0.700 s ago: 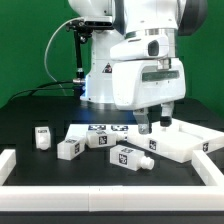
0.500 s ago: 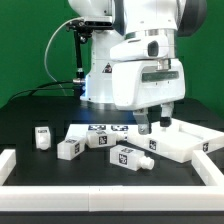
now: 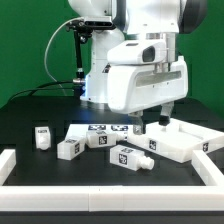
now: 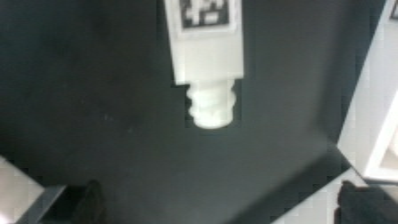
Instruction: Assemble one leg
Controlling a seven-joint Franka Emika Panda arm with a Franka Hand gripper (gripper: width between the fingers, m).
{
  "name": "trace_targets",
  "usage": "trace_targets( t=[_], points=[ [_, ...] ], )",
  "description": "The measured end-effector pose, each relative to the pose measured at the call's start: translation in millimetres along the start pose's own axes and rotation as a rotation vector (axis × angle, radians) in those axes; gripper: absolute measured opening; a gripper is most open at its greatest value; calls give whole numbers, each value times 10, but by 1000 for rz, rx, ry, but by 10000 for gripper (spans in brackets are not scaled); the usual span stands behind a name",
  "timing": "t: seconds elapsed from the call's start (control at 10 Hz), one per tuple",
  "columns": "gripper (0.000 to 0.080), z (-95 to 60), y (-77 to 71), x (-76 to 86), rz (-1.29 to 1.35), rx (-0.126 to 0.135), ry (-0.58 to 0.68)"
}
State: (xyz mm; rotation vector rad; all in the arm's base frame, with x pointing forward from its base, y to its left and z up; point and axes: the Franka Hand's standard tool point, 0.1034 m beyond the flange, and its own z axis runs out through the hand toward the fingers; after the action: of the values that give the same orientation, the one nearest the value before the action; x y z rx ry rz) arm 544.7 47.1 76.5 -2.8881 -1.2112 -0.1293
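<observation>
A big flat white panel (image 3: 188, 142) is laid on the black table (image 3: 30, 112). Everything else is placed from that panel. Four small white blocks with black-and-white tags are seen on the exterior view's left of the panel. One leg (image 3: 130, 156) is laid just beside the panel, with its round peg turned toward it. A second leg (image 3: 100, 138) and a third leg (image 3: 70, 148) are laid farther from the panel. A fourth leg (image 3: 42, 137) is laid farthest away from it, well apart. The marker board (image 3: 97, 127) is laid flat behind these blocks, near the panel's far corner. The gripper (image 3: 153, 122) is held above the table, at the panel's end on the exterior view's left. In the wrist view, the gripper (image 4: 214, 200) is seen with its two dark fingers (image 4: 71, 200) spread wide apart, and nothing is held between them. A leg (image 4: 206, 45) is seen flat on the table ahead of the fingers, with its peg (image 4: 212, 102) pointed toward them. It cannot be told which of the four blocks this one is.
</observation>
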Motion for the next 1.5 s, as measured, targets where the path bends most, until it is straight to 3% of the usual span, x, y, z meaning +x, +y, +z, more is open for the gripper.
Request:
trace_targets(
  t=[0.1, 0.4, 0.6, 0.8, 0.9, 1.1, 1.2, 1.3, 1.4, 1.5],
  points=[
    [650, 98, -14, -99, 2, -12, 16],
    [650, 129, -18, -142, 2, -7, 8],
    [650, 307, 64, -362, -1, 24, -44],
    [650, 535, 77, -450, 12, 32, -55],
    [650, 616, 67, -459, 14, 25, -44],
    [650, 629, 74, -468, 14, 23, -43],
    [540, 635, 70, -471, 14, 24, -44],
    [540, 636, 70, -472, 14, 24, -44],
    [367, 636, 70, -472, 14, 24, -44],
    [281, 636, 70, -472, 14, 24, -44]
  ],
)
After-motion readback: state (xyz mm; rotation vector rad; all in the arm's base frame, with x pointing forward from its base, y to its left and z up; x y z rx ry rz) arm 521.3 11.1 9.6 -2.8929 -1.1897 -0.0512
